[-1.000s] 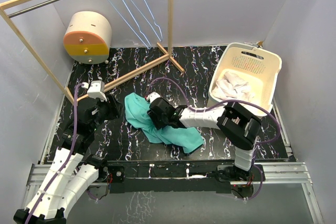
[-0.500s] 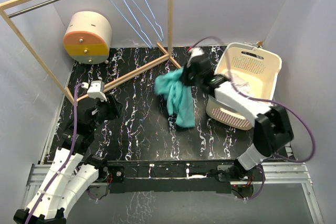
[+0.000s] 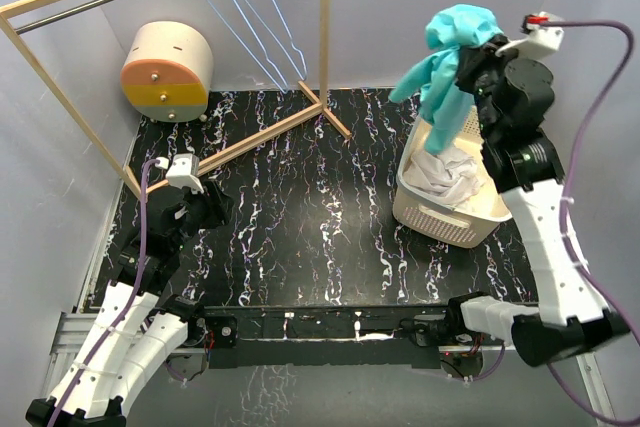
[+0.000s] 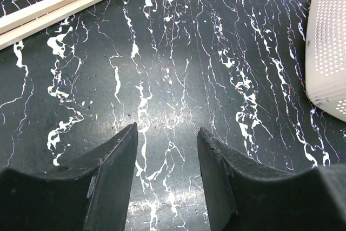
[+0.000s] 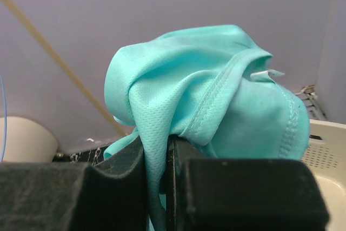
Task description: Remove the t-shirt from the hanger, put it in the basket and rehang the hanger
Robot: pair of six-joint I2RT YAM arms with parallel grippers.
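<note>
The teal t-shirt (image 3: 448,62) hangs bunched from my right gripper (image 3: 478,57), raised high over the white laundry basket (image 3: 445,215) at the right. In the right wrist view the jaws (image 5: 159,152) are shut on a fold of the shirt (image 5: 205,101). Two light blue wire hangers (image 3: 250,17) hang bare on the rack rail at the back. My left gripper (image 4: 166,150) is open and empty, low over the black marbled table at the left; it also shows in the top view (image 3: 205,209).
A wooden clothes rack (image 3: 240,142) stands across the back left, its base beams on the table. A cream and orange drum (image 3: 168,69) sits at the back left. The basket holds white cloth (image 3: 445,175). The basket's corner shows in the left wrist view (image 4: 328,41).
My right arm lifted the teal t-shirt off the table's middle, swung it right and raised it high above the basket. The left arm has not moved.
</note>
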